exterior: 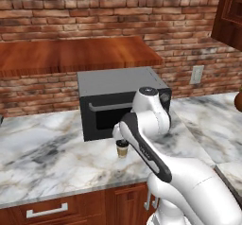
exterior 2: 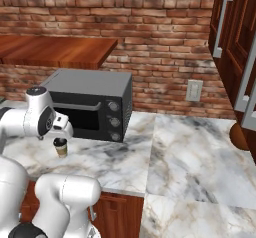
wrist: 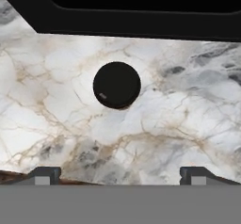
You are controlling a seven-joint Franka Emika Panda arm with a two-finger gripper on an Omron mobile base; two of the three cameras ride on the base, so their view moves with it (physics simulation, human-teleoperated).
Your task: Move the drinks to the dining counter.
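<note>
Seen from straight above through my hand camera, the small paper cup (wrist: 116,85) shows as a round black lid on pale, grey-veined marble. From the base cameras it is a short tan cup (exterior: 122,149) standing upright on the marble worktop (exterior: 47,158) along the brick wall (exterior: 94,11), just in front of the dark grey microwave (exterior: 120,101), near its lower front edge. It is not yet on the dining counter, so this drink has yet to be picked up.

What could go wrong, as I judge it: the cup is light and its lid is wider than its body, so if I come down slightly off centre, one finger could land on the lid rim and tip or shove the cup rather than straddle it. The microwave front sits close behind the cup, so a finger on that side has little room and might catch the door edge. Squeezing a paper cup too hard could also crush it or pop the lid.

My gripper (wrist: 117,176) hangs short of the cup, on the side away from the microwave, pointing down at the worktop. Its two dark fingertips (wrist: 44,175) stand as wide apart as they go, one at each side of the view's bottom. They hold nothing and touch nothing; the cup lies ahead of them and well below.
</note>
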